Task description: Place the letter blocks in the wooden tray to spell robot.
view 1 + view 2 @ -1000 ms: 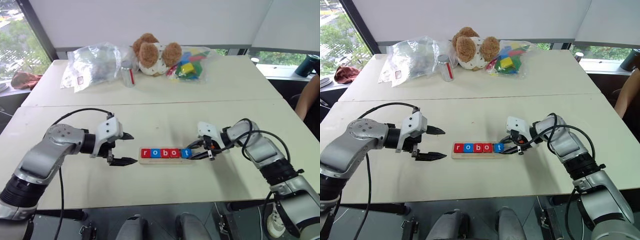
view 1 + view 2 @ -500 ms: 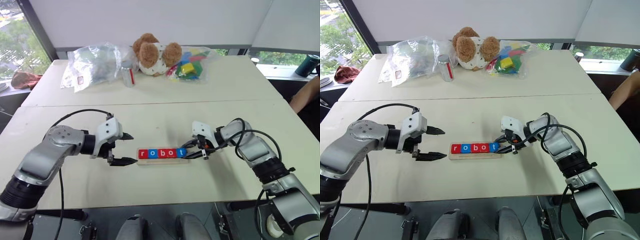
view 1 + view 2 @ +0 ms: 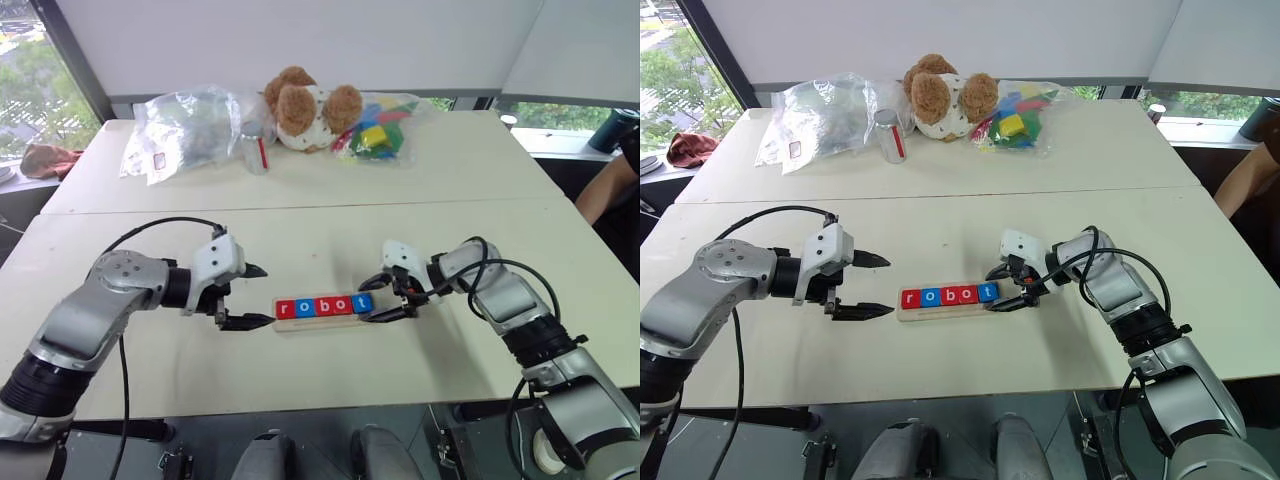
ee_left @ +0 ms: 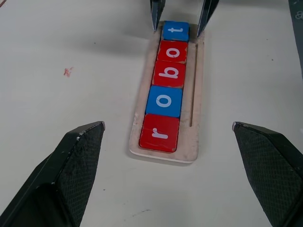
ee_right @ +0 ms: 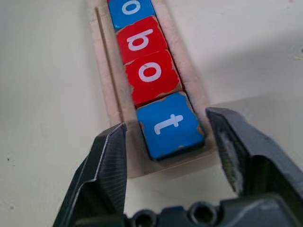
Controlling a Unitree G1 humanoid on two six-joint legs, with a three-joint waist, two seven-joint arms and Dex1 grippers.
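On the table, wooden tray between both hands.

Bright, even daylight enters from the windows behind the tables. Shadows on the near table are soft and faint, darkest just beside the tray. Head views are sharp, with slight bowing at the edges. In the right wrist view the fingers are soft, the blocks crisp.
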